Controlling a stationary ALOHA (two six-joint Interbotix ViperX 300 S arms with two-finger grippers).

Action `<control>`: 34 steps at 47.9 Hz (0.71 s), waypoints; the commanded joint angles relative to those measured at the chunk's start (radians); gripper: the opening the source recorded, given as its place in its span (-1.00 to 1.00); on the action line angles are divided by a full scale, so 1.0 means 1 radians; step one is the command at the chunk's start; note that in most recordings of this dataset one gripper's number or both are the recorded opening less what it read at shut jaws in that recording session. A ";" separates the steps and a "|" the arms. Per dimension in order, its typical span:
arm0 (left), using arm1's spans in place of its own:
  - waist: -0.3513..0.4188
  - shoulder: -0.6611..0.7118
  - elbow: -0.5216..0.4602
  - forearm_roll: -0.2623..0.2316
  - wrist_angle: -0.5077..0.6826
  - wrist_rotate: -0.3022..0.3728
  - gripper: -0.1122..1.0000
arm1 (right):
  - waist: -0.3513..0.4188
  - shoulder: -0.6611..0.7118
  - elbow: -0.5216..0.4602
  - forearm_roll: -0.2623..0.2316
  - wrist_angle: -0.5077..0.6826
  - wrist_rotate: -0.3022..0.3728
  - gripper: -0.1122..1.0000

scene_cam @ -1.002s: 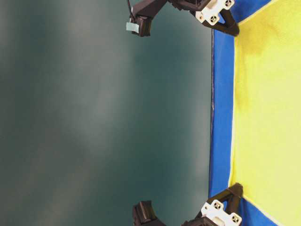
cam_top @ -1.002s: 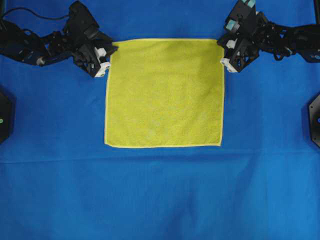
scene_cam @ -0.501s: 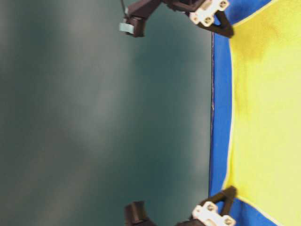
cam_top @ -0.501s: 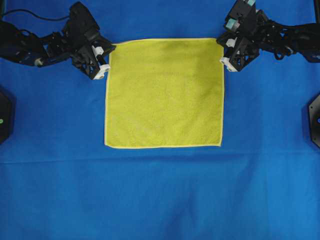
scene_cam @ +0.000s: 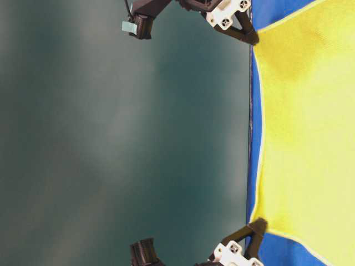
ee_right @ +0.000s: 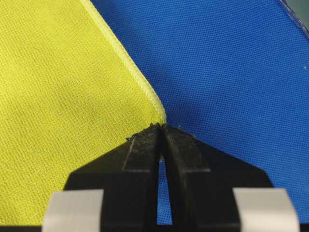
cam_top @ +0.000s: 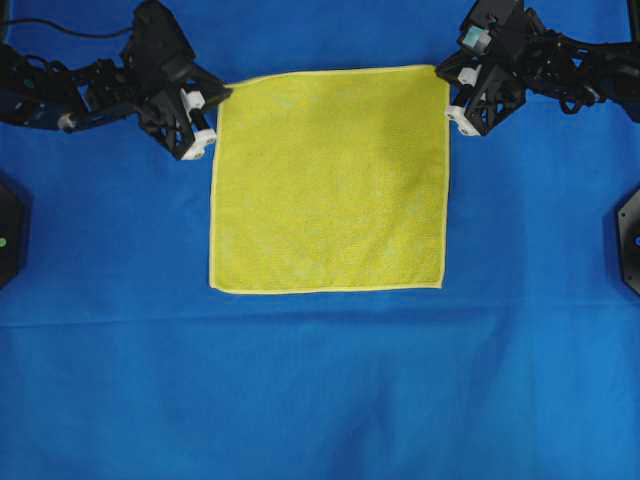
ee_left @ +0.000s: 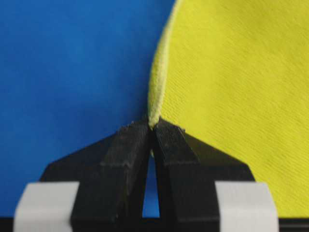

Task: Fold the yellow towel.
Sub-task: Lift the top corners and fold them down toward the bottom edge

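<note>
The view lies turned sideways; the yellow towel point(scene_cam: 310, 127) fills the right, over a blue sheet point(scene_cam: 254, 138); one claw point(scene_cam: 250, 37) pinches its top corner, another claw point(scene_cam: 258, 226) its bottom corner; dark teal backdrop point(scene_cam: 111, 138) fills the left.

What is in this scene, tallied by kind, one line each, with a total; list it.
Yellow towel: 1
Blue sheet: 1
Grippers: 2, the left gripper and the right gripper, each shut on a far corner of the towel
Total: 4
</note>
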 commanded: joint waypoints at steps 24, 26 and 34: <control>-0.227 -0.213 0.123 -0.002 0.048 -0.015 -0.78 | 0.272 -0.232 0.109 0.038 0.064 0.046 -0.75; -0.252 -0.213 0.127 -0.002 0.052 -0.021 -0.78 | 0.291 -0.244 0.120 0.043 0.064 0.057 -0.75; -0.356 -0.206 0.123 -0.002 0.098 -0.054 -0.78 | 0.353 -0.264 0.146 0.051 0.069 0.110 -0.75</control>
